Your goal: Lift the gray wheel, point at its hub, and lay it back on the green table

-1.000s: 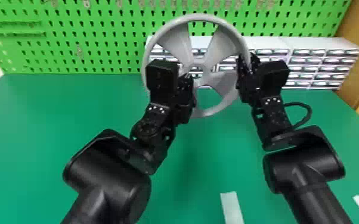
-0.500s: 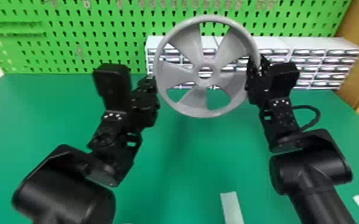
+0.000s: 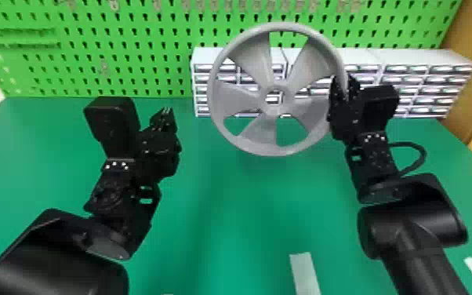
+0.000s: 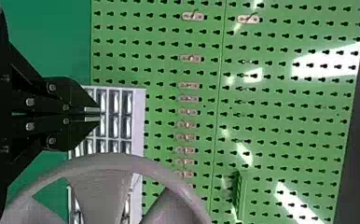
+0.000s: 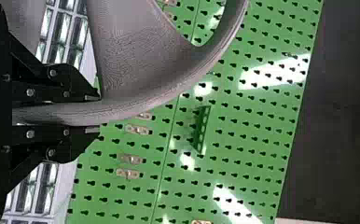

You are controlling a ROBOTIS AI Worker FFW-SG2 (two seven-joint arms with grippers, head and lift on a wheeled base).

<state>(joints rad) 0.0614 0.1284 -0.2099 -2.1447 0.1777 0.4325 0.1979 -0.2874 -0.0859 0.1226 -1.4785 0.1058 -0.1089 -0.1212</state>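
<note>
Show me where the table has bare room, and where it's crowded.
The green table is bare between the left arm and right arm, nearer than the raised wheel, and left of the left arm. Crowded: back right, with the drawers, wheel and right pincer.

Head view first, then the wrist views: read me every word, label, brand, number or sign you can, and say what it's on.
No readable text anywhere.
Gray wheel: none.
Pegboard: none.
Pale strip on the table: none.
Drawer fronts: any print too small to read.
</note>
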